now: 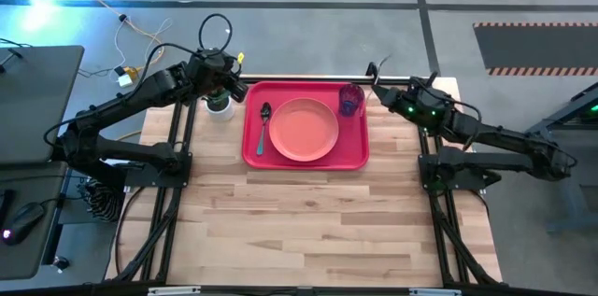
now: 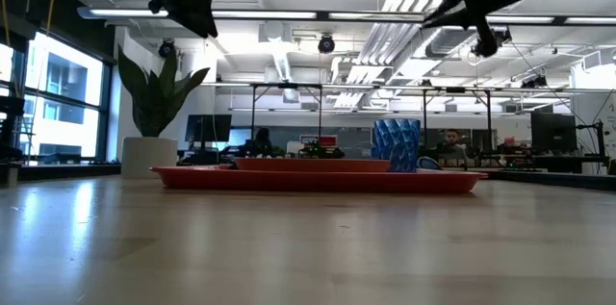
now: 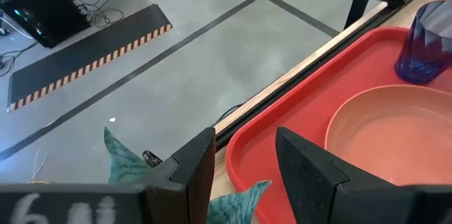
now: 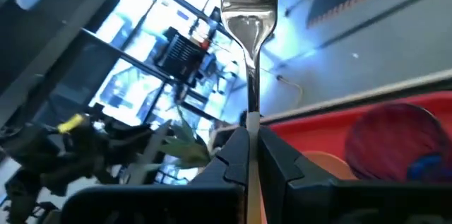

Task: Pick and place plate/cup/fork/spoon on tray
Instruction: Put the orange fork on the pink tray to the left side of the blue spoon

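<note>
While the right gripper (image 4: 247, 155) pinches the fork (image 4: 248, 12) by its handle, tines stick out to one side of the fingertips, long axis crosswise to the fingers. It's held above the tray's (image 1: 355, 156) far right corner, near the cup (image 1: 351, 100). Left gripper (image 3: 244, 164) spread, nothing in it.

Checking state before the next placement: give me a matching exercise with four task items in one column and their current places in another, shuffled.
Items:
1. plate
2. cup
3. spoon
4. fork

Places:
A. held in the shut right claw, above the table
B. middle of the tray
C. on the tray, on the plate's left-arm side
D. tray's far corner on the right arm's side

Pairs: 1-B, 2-D, 3-C, 4-A
</note>
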`<state>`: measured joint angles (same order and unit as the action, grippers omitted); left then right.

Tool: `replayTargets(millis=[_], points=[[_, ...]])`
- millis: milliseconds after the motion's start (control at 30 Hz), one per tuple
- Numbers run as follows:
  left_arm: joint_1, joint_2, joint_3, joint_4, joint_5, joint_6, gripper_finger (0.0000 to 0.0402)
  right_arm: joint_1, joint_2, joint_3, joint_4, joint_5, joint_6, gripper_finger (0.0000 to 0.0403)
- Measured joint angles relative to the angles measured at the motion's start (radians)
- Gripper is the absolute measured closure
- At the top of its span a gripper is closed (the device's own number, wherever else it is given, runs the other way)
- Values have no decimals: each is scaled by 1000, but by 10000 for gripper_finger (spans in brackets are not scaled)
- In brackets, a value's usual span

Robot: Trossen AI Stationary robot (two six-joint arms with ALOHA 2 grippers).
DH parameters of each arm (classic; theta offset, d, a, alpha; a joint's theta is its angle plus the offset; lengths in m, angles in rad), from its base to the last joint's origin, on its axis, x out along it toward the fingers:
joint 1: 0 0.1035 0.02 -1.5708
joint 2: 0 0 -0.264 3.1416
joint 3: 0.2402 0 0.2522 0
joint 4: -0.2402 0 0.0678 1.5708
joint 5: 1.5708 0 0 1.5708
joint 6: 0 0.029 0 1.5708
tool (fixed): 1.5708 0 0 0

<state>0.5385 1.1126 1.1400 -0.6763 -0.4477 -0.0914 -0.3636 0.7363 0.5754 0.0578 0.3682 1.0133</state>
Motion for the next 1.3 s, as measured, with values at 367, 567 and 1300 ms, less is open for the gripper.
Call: replayTargets(millis=[367,567,1300], points=[[0,0,0,-52,1,24,261,86,267,300,-73,34,-102,403],[0,0,0,-111,0,23,261,87,466,582,-356,14,-150,403],[0,0,0,-191,0,-14,261,243,1002,1018,-546,-62,-68,403]])
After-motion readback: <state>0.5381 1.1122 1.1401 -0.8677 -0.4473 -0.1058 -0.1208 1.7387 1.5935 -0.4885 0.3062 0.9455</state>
